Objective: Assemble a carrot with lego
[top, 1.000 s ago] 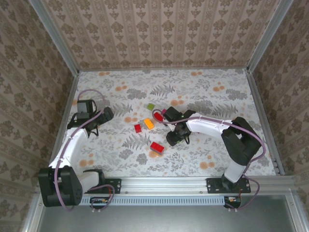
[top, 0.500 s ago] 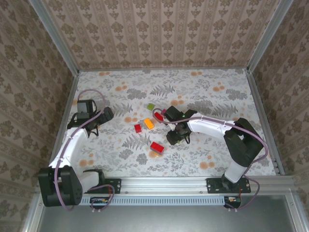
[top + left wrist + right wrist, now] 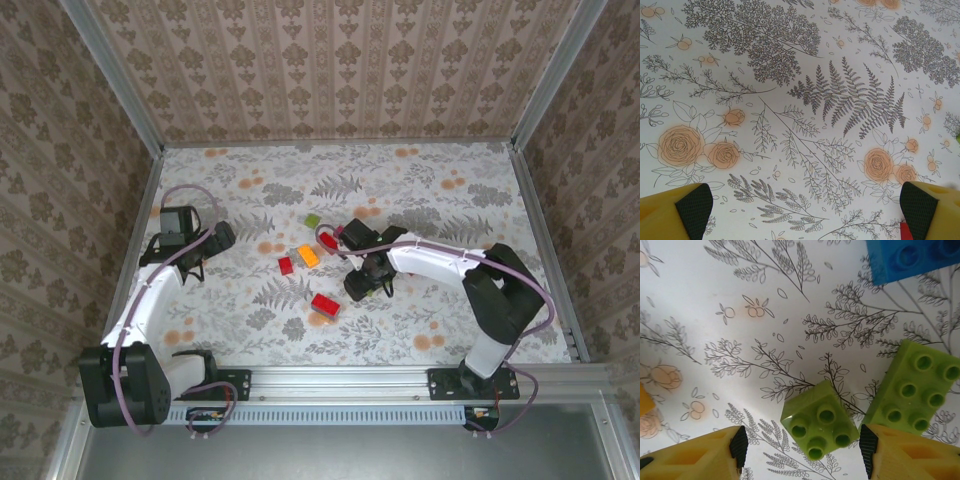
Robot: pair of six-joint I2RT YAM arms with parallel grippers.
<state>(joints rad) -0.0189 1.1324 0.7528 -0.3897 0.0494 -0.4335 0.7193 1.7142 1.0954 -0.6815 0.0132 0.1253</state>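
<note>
A small, shiny light green square plastic brick point(image 3: 820, 427) sits low in the frame, between the spread right fingers point(image 3: 695, 457). It is probably light, hard and slippery, so pinch its flat sides. The left fingers point(image 3: 670, 215) are spread wide too.

The table point(image 3: 440, 170) is covered with a white sheet printed with grey ferns, leafy sprigs and pale orange roses. In the left wrist view a large fern frond point(image 3: 855, 100) spreads across the middle of the print, with a cluster of roses point(image 3: 690, 147) at the lower left. Walls point(image 3: 330, 70) papered in a beige and brown damask stripe rise on three sides, met at the far corners by slanting aluminium posts point(image 3: 112, 75). A silver rail point(image 3: 340, 378) runs along the near edge, with a slotted strip point(image 3: 340, 413) just below it.
</note>
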